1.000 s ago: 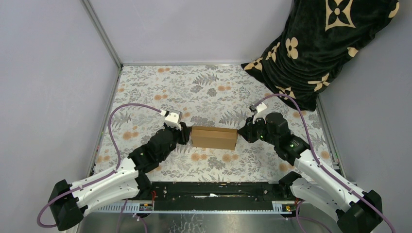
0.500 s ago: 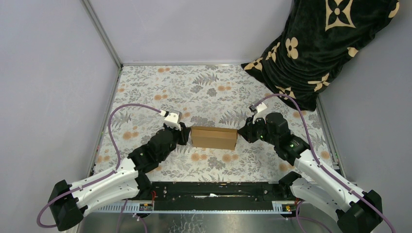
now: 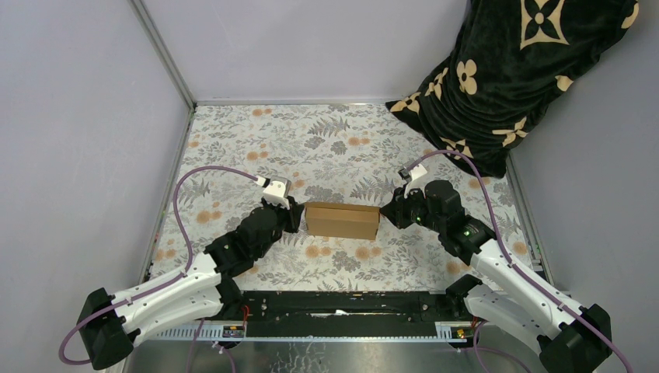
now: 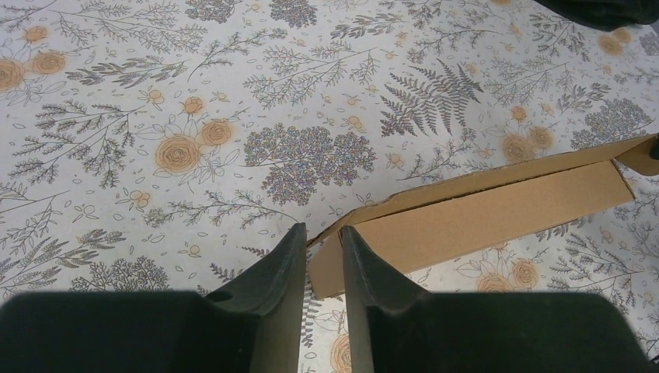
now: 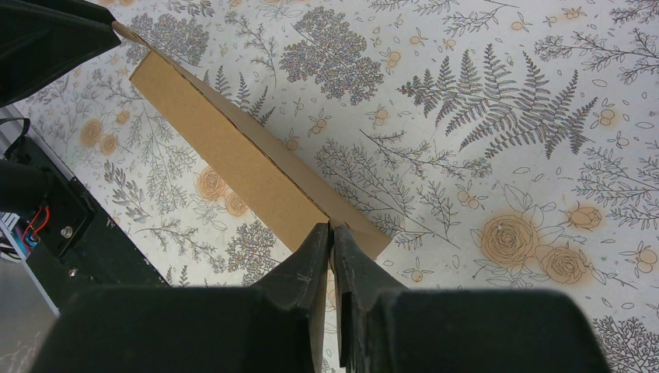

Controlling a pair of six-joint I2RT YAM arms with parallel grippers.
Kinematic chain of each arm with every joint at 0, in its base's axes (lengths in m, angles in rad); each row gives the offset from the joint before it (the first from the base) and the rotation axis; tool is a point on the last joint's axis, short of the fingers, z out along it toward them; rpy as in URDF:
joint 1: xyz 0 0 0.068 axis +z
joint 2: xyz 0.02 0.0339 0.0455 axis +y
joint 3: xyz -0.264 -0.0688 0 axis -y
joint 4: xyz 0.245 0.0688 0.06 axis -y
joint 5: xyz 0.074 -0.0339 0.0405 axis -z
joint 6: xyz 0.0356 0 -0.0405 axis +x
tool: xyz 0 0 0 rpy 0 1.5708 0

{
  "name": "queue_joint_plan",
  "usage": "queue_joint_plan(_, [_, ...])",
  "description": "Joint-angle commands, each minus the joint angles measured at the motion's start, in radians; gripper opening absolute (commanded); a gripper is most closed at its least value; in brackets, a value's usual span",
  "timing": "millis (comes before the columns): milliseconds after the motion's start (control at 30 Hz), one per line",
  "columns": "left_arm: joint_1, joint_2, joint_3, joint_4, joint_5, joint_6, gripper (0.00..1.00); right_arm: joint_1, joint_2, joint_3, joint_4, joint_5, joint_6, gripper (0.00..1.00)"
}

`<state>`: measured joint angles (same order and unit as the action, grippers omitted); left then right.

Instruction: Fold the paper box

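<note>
The paper box [image 3: 342,221] is a brown cardboard box lying crosswise in the middle of the floral cloth. My left gripper [image 3: 298,216] is at its left end. In the left wrist view that gripper [image 4: 322,231] stands open by a narrow gap, and the box's [image 4: 497,221] left end flap lies just beyond its fingertips. My right gripper [image 3: 386,214] is at the right end. In the right wrist view it [image 5: 332,228] is shut on the thin end flap of the box [image 5: 225,151], pinching the cardboard edge.
A dark blanket with tan flower marks [image 3: 505,70] hangs over the back right corner. Grey walls close in the left, back and right. A black rail [image 3: 342,307] runs along the near edge between the arm bases. The left arm [image 5: 47,39] shows at the right wrist view's top left.
The left gripper's jaws have drawn a little closer together at the box's left end. The box and the right arm have not moved.
</note>
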<state>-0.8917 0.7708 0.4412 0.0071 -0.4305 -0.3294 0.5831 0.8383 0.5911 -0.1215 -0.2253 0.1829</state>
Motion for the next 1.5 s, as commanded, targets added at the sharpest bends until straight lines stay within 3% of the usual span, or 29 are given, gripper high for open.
queue_joint_plan(0, [-0.006,-0.005,-0.002,0.022,-0.012,-0.003,0.29,0.012,-0.003,0.006,0.035,0.009,-0.011,0.12])
queue_joint_plan(1467, [-0.006,0.017,0.016,0.039,0.007,0.014,0.24,0.025,0.025,0.054,-0.011,0.049,0.0,0.0])
